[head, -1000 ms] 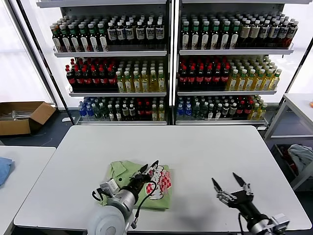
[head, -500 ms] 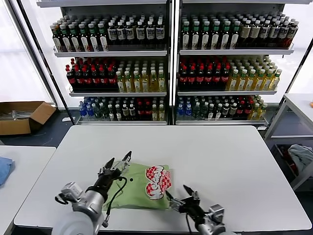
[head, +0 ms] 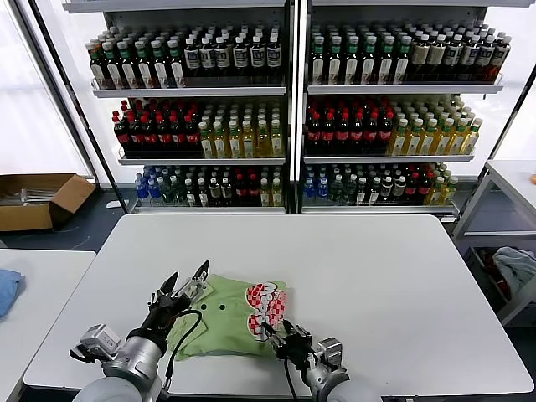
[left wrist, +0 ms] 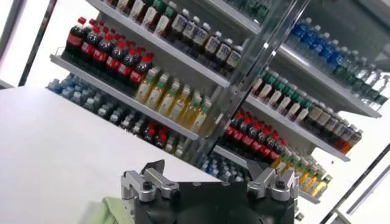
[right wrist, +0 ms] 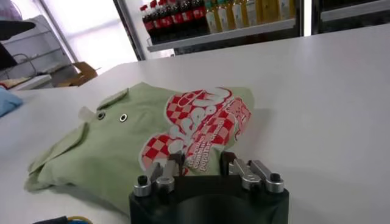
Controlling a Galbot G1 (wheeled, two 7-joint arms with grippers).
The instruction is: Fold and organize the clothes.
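1. Changes first: the right gripper (head: 277, 328) was out over bare table well off to the right a second ago; now it's in at the near edge of the polo shirt (head: 230, 316), just below the red-and-white checkered print (head: 265, 302).
2. The left gripper (head: 183, 285) has swung off the shirt's middle to its left edge, and the collar and dark buttons (right wrist: 112, 115) now show.
3. The shirt lies folded on the white table (head: 377, 276), near the front edge, left of centre.
4. Left arm reaches in from the lower left, fingers spread wide, raised above the shirt's left side.
5. Right arm comes up from the bottom edge, gripper low against the fabric; its fingers (right wrist: 172, 165) sit partly closed at the hem, but an actual pinch I cannot tell.
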